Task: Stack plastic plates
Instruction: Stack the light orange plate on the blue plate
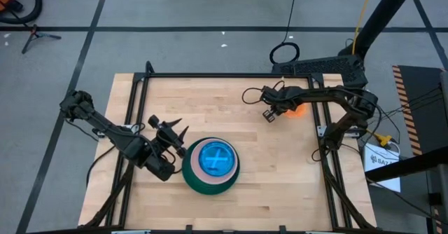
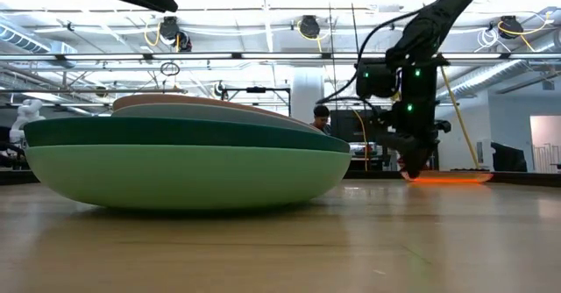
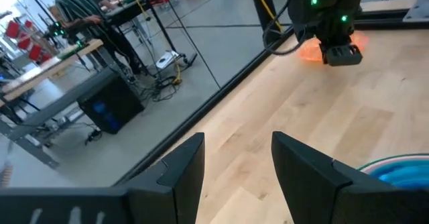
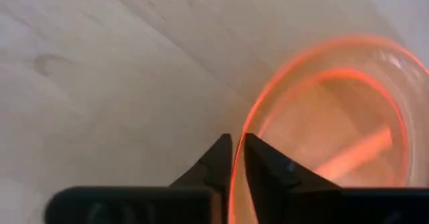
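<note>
A stack of plastic plates (image 1: 211,165) sits in the middle of the table, its light green bottom plate (image 2: 184,175) on the wood. A dark green plate and paler ones lie above it, with a translucent blue plate (image 1: 213,157) on top. My left gripper (image 1: 175,132) hovers open just left of the stack, whose blue edge (image 3: 402,167) shows beside its fingers. A bright orange plate (image 1: 297,110) lies flat near the far right of the table. My right gripper (image 1: 271,112) is shut on its left edge. My right gripper (image 4: 236,138) pinches the bright orange plate's rim (image 4: 244,120) between its two fingers, one inside the plate and one outside. The fingers come from above, pointing down. The plate (image 2: 447,177) lies level at table height; I cannot tell whether it still touches the wood.
Black frame rails (image 1: 210,76) run along the table's far edge and down both sides. Bare wood lies between the stack and the orange plate. A person (image 3: 70,9) stands at a bench in the room beyond the table.
</note>
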`<state>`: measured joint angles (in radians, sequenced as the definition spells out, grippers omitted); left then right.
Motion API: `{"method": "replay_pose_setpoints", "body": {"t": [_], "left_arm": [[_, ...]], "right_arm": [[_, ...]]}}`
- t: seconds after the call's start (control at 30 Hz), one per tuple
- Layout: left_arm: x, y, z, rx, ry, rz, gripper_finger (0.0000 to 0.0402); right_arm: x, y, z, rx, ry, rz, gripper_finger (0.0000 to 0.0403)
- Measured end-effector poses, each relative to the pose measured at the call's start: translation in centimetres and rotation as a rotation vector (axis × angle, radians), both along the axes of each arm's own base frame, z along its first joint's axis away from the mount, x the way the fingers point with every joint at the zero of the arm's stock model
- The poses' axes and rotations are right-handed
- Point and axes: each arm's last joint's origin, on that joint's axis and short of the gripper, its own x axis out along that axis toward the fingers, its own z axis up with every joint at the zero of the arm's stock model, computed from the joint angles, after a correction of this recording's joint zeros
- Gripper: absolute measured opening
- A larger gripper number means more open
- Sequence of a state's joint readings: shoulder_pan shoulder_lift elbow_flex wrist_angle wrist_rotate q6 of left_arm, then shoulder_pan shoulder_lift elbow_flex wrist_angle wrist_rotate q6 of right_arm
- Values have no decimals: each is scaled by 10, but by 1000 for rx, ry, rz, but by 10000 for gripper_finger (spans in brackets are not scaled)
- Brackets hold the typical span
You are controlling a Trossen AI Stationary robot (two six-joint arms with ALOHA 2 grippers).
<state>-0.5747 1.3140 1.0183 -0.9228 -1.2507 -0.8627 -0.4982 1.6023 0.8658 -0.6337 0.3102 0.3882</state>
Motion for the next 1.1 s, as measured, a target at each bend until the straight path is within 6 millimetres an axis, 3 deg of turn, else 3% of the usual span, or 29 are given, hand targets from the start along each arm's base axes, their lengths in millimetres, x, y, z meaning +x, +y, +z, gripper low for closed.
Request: {"method": "replay_pose_setpoints", "body": {"t": [0.13, 0.33, 0.6, 0.73, 0.9, 1.1], "left_arm": [[-2, -4, 0, -32, -33, -7, 179], [-8, -16, 0, -65, -67, -48, 179], [-12, -23, 0, -66, -65, -85, 179], [-12, -23, 0, -63, -63, -86, 179], [-13, -23, 0, -57, -64, -84, 179], [-13, -23, 0, -67, -78, -78, 179]], "right_arm": [[0, 5, 9, -16, -28, 19, 5], [4, 21, 24, -40, -83, 70, 7], [19, 60, 58, -113, -255, 248, 3], [36, 91, 80, -166, -398, 399, 2], [59, 145, 104, -211, -591, 695, 1], [77, 216, 110, -214, -705, 1079, 1]]}}
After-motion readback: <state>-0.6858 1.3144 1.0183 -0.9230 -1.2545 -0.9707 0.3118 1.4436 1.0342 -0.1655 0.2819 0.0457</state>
